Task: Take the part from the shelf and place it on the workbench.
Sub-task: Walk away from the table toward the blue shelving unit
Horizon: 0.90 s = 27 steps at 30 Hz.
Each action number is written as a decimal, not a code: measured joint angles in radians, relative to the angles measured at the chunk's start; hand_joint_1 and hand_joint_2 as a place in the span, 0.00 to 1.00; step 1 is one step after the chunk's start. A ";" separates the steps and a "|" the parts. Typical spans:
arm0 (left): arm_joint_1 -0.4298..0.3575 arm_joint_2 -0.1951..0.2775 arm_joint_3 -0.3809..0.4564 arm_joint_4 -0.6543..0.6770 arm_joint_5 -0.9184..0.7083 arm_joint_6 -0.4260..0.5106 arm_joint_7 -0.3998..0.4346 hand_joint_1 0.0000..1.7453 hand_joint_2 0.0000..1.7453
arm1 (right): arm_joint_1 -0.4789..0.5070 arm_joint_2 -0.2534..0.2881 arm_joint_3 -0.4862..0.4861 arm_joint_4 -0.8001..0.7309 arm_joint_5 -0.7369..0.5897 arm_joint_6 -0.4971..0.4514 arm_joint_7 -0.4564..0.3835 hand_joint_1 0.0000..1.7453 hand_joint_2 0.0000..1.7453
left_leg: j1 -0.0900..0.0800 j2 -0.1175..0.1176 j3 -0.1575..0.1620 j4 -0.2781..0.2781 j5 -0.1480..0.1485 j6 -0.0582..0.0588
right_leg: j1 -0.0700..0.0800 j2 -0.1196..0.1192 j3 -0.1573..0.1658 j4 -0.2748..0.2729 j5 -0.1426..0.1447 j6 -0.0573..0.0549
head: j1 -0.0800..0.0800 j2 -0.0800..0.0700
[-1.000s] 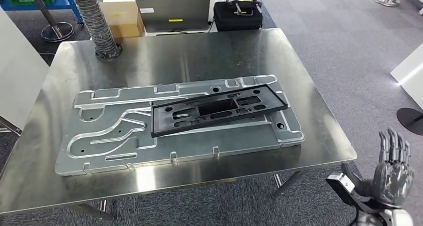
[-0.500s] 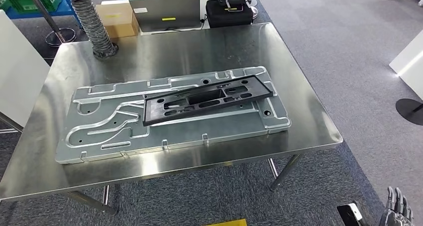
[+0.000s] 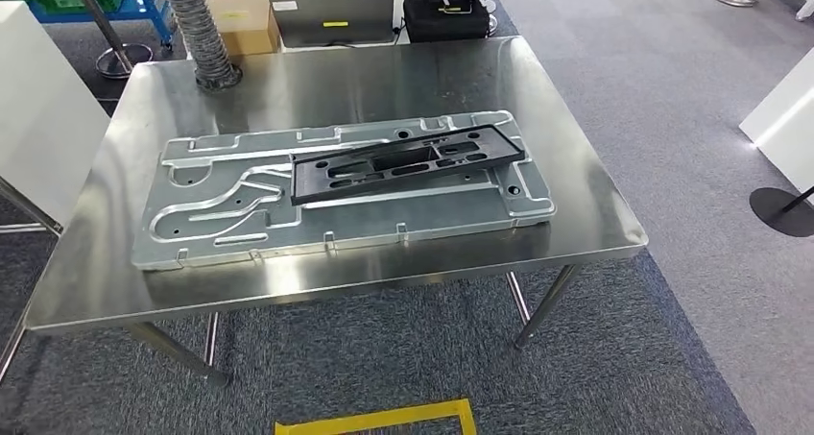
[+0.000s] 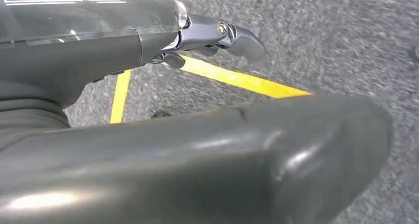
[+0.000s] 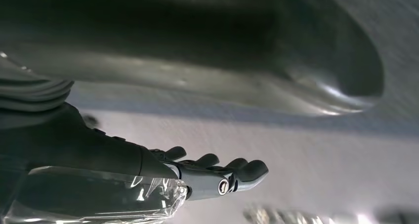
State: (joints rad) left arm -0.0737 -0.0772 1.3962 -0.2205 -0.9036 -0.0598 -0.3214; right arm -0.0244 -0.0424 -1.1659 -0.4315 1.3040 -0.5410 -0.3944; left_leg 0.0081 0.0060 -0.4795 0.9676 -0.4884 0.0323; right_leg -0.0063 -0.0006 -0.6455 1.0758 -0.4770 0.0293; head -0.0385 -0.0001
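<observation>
- Judging from my head view, the black part (image 3: 407, 161) already lies on the silver plate (image 3: 192, 214) on the workbench (image 3: 576, 195); placement looks done.
- My left hand (image 4: 217, 36) and right hand (image 5: 217, 177) hang with fingers apart, holding nothing.

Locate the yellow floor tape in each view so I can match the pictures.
Head view: yellow floor tape at the bottom edge, middle.
Left wrist view: two strips on the floor past the left hand.
Right wrist view: not in it.
Shared landmark: grey carpet under the tape.
</observation>
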 joint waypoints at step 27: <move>0.000 -0.044 -0.177 0.004 -0.210 -0.040 0.066 0.00 0.00 | -0.029 0.138 -0.147 0.201 -0.083 0.377 0.356 0.00 0.00 | -0.006 0.001 0.062 0.003 -0.060 -0.030 | 0.013 -0.007 0.022 -0.073 0.091 -0.026 | 0.000 0.000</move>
State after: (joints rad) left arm -0.0740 -0.1209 1.2195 -0.2163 -1.1132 -0.0998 -0.2557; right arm -0.0529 0.0958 -1.3126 -0.2309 1.2205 -0.1643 -0.0385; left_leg 0.0024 0.0070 -0.4173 0.9706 -0.5486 0.0020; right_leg 0.0064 -0.0080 -0.6233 1.0028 -0.3859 0.0028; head -0.0389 0.0000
